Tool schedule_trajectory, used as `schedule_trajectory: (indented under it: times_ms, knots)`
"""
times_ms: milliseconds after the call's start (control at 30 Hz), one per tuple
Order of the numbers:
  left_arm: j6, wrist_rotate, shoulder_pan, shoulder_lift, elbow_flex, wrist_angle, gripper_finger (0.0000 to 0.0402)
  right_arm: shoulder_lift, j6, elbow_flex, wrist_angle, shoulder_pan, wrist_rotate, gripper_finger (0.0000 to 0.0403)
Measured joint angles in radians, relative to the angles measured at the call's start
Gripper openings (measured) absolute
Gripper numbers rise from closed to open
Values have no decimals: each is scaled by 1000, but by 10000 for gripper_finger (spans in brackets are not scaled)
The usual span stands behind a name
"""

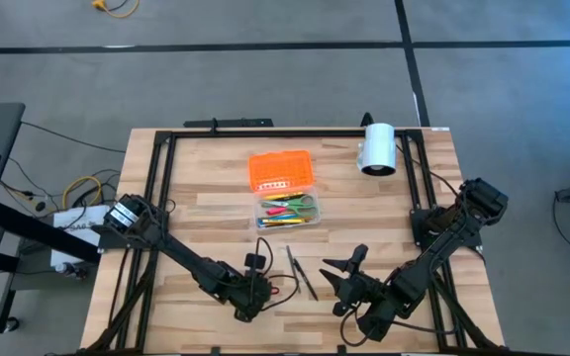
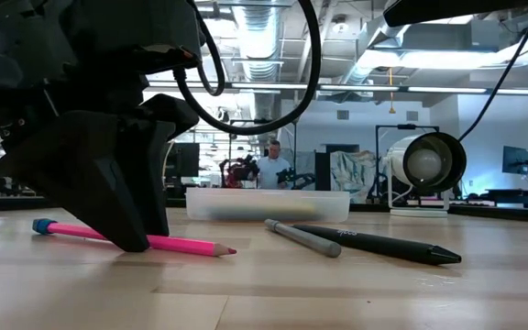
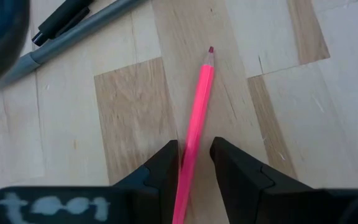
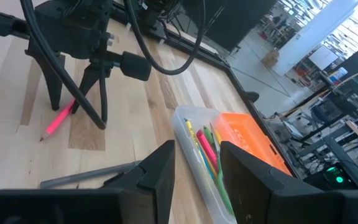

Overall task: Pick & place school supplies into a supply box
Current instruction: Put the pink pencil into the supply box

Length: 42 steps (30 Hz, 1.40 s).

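**Left hand astride pink pencil on desk**

Left hand (image 3: 194, 163) down at the wooden desk (image 1: 206, 208), near its front edge, dark fingers (image 3: 160, 168) spread a little with the slim pink pencil (image 3: 196, 118) running between them. Fingertips on the desk in the low view, pencil flat beneath them; cannot tell whether the fingers touch it. Sharpened tip (image 3: 211, 50) pointing away from the wrist.

Just beyond that tip: a grey pen (image 3: 73, 34) and a black pen (image 3: 61, 17), lying side by side on the bare wood, close together.

Right hand (image 1: 346, 269) raised near the desk's front on the other side of the two pens, fingers (image 4: 160, 165) spread, holding nothing.

Farther back, mid-desk: clear rectangular plastic supply box (image 1: 287, 211) holding pink and yellow pens and green-handled scissors. Ridged orange lid (image 1: 281, 170) flat beside it, on the far side. White cylinder (image 1: 377, 148) on its side near the far right corner.
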Motion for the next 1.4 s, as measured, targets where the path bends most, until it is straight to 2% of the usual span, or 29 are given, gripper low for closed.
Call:
schedule_trajectory:
  times_ms: [433,567,767,867,1067,1400]
  knots:
    - [-31,6,-5,-8,0,-12,97,0,0,0,0,0,-2,122]
    - [-31,19,-27,-66,-7,-201,98,0,0,0,0,0,-2,122]
    - [-56,13,-70,-160,-26,-362,98,0,1,0,0,0,-1,122]
    - [-77,-25,-80,-168,-32,-333,98,0,1,0,2,-7,-2,122]
    - [-58,-48,-73,-169,-136,-140,98,0,1,0,4,-28,-26,122]
    - [-177,-63,-71,-170,-168,-87,98,0,34,0,4,-74,-88,122]
